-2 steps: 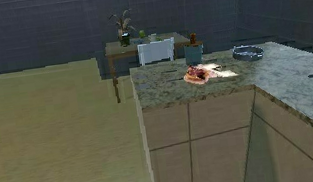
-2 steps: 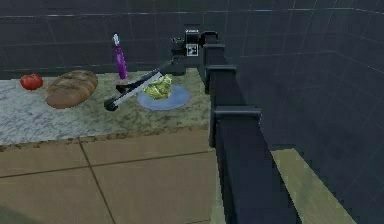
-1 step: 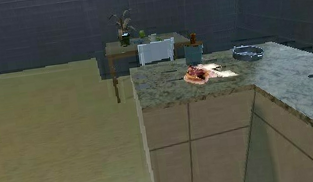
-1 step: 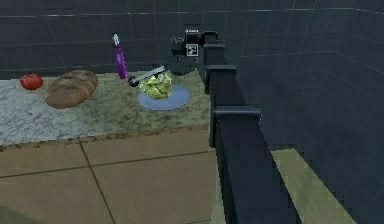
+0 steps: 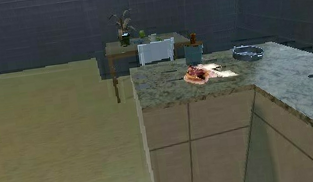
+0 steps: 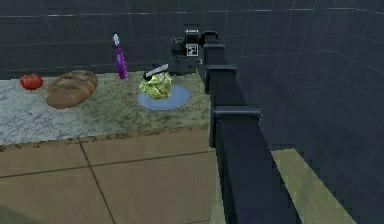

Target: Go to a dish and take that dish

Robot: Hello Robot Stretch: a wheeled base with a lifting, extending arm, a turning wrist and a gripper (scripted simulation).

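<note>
Pale-blue dish heaped with greens, lying on the stone counter between a purple bottle and the arm. Reaching stage, seemingly, with the gripper close by the dish's far side. Cannot tell whether holding anything. Next: settle onto the rim, then lift straight.

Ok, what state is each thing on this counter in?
Pale blue round plate: flat on granite counter, holding green lettuce.
Brown bread loaf: whole, lying flat.
Red round tomato: whole.
Purple slim bottle: upright.
Jaws: by the plate; cannot tell if holding anything.
</note>
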